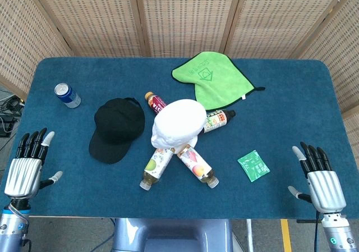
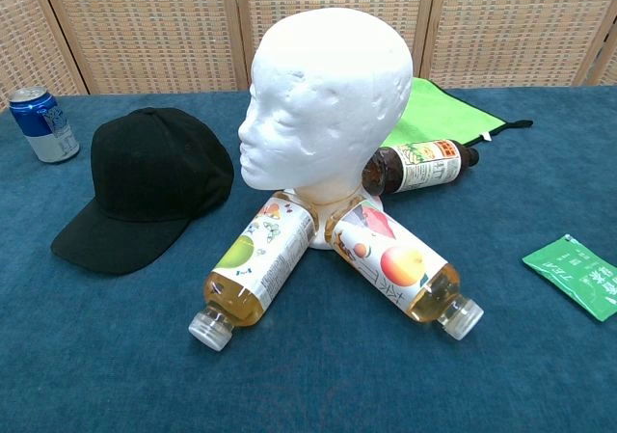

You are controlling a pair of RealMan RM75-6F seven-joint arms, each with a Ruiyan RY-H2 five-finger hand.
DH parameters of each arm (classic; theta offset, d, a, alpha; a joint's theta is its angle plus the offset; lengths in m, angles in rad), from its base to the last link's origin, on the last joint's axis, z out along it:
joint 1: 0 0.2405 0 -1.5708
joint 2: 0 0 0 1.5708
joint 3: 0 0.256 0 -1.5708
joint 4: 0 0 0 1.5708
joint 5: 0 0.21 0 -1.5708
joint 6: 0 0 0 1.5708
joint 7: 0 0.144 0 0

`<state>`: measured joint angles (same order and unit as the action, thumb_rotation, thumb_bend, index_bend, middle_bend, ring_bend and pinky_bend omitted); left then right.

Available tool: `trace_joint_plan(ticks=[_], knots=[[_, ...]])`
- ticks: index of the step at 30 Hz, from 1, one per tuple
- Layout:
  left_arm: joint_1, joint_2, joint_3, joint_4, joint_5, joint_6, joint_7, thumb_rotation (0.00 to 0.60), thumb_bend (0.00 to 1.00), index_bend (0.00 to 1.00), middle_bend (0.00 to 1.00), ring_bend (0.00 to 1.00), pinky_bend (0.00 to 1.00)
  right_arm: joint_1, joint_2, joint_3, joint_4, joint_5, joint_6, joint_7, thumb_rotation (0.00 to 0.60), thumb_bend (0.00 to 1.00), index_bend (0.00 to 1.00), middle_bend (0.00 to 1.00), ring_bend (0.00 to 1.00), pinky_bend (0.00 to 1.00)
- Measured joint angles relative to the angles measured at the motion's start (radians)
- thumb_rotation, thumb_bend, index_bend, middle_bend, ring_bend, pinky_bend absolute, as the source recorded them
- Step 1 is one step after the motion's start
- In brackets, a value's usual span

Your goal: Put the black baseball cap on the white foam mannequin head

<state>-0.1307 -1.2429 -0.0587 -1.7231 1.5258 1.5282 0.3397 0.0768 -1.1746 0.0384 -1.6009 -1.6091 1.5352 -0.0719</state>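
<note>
The black baseball cap lies on the blue table, brim toward the front, just left of the white foam mannequin head. The head stands upright at the table's middle, facing left, bare on top. My left hand hovers at the front left corner, fingers spread, holding nothing. My right hand is at the front right corner, also spread and empty. Both hands are far from the cap and appear only in the head view.
Several drink bottles lie around the mannequin's base like spokes. A blue can stands at the back left. A green cloth lies behind the head, and a small green packet lies at the front right.
</note>
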Motion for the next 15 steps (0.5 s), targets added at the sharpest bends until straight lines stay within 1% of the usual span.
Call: trace_joint_plan(ticks=[9, 15], knots=[[0.001, 0.007, 0.002, -0.019, -0.008, -0.003, 0.024, 0.6, 0.0, 0.0, 0.0, 0.0, 0.0, -0.003, 0.006, -0.002, -0.005, 0.0, 0.004, 0.008, 0.6, 0.08, 0.04, 0.0, 0.0, 0.0], [-0.002, 0.002, 0.0, -0.013, -0.005, -0.004, 0.026, 0.6, 0.0, 0.0, 0.0, 0.0, 0.0, -0.003, 0.007, 0.002, -0.007, 0.003, 0.006, 0.008, 0.6, 0.08, 0.04, 0.0, 0.0, 0.0]])
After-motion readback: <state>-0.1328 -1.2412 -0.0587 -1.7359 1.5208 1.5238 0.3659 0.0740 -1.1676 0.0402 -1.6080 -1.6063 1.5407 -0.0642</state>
